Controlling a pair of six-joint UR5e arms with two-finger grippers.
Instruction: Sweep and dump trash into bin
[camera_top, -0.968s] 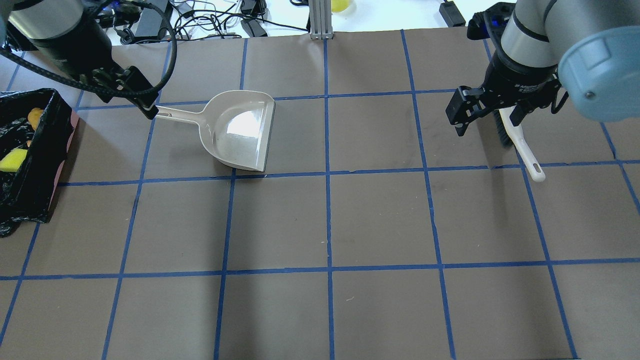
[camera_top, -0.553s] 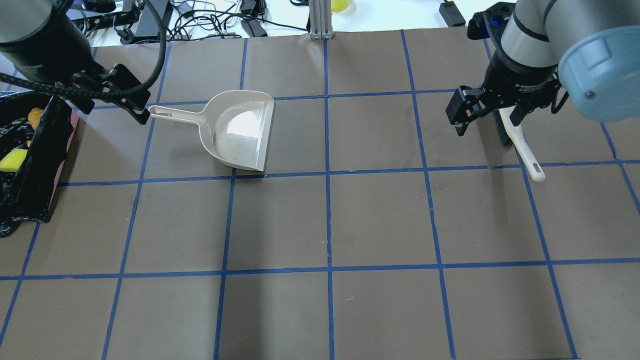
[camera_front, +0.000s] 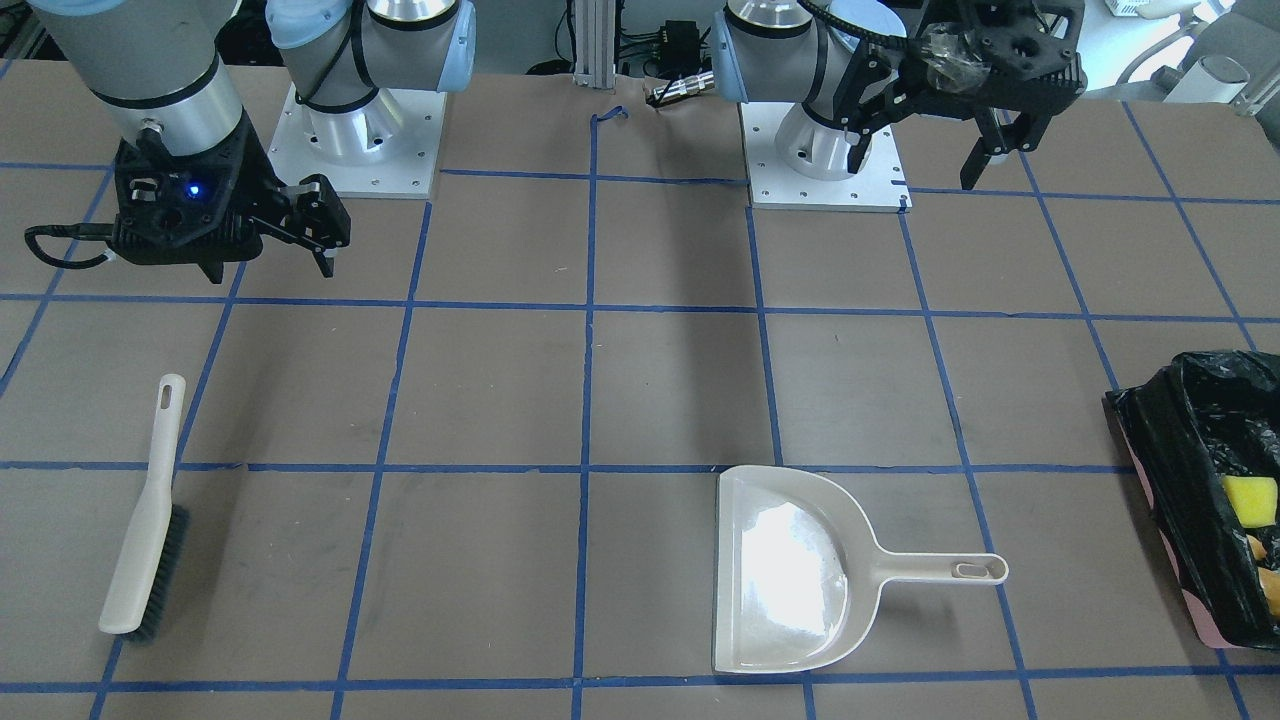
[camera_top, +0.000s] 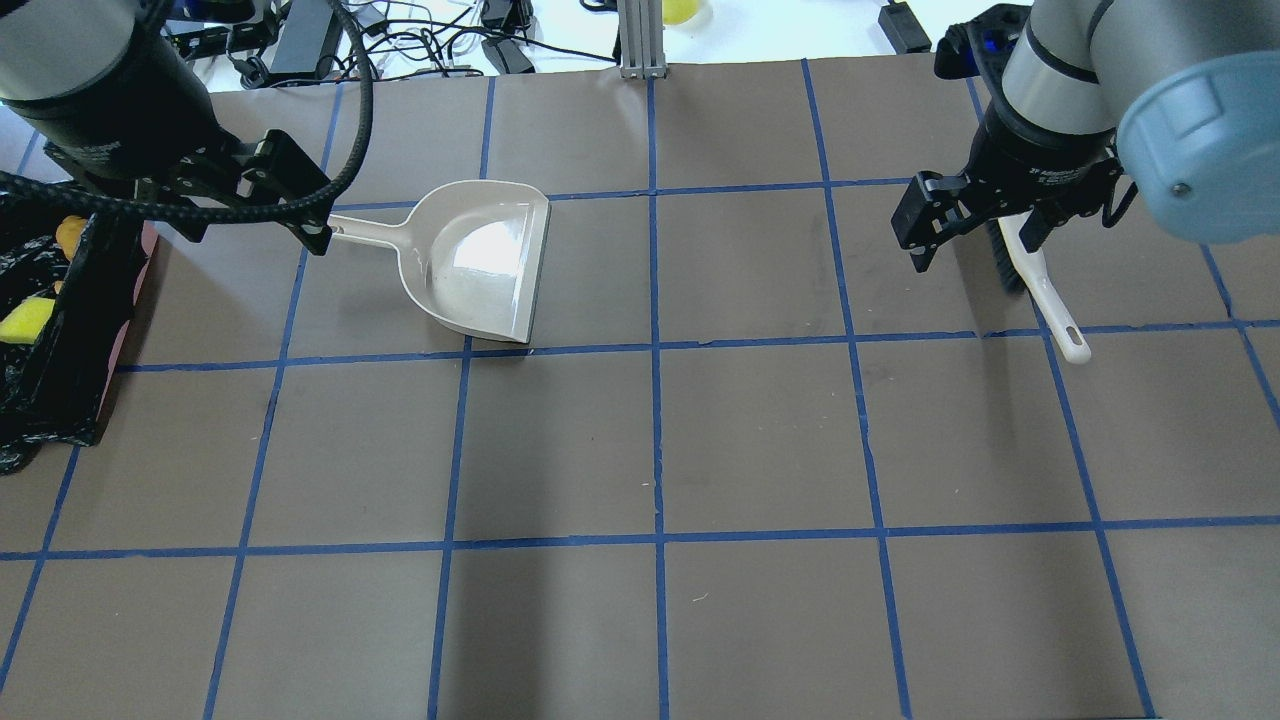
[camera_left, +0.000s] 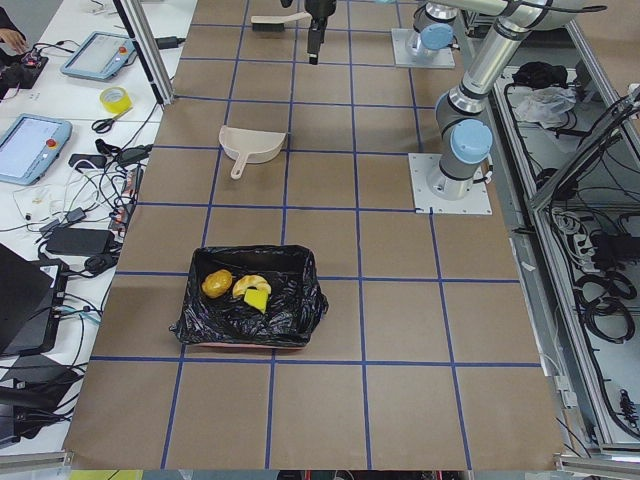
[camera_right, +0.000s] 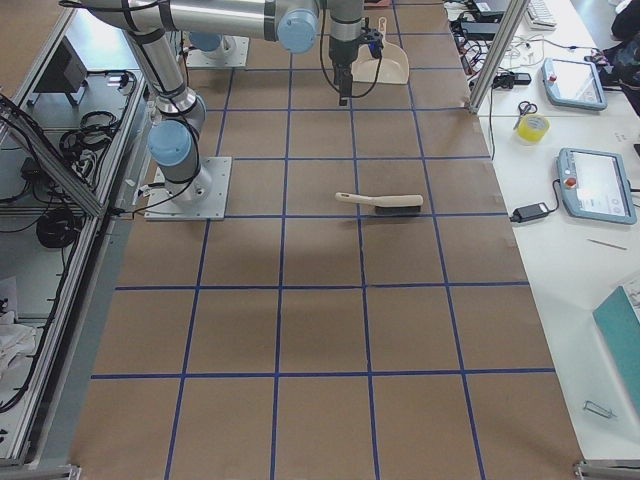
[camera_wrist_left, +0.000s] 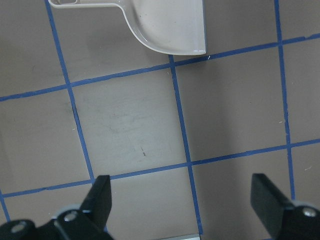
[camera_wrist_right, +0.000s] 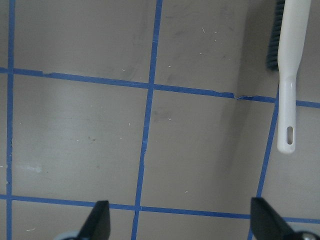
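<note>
I find the trash inside the pink bin with its crinkled black plastic liner (camera_left: 298, 300), well beyond the handle end of the flat beige plastic dustpan (camera_front: 790, 570): the glossy golden-brown potato-like lump (camera_left: 216, 284), the curved orange-white crescent (camera_left: 248, 286) and the yellow sponge-like wedge (camera_left: 257, 299). The dustpan rests empty, so I judge the dump complete. The left gripper (camera_wrist_left: 182, 197) hangs on the dustpan's handle side, jaws wide apart, holding nothing. The right gripper (camera_wrist_right: 181, 210) — equally spread and empty — hovers well off the dustpan's mouth side, near the white-handled dark-bristled brush (camera_front: 145, 540), which lies flat in no grip.
</note>
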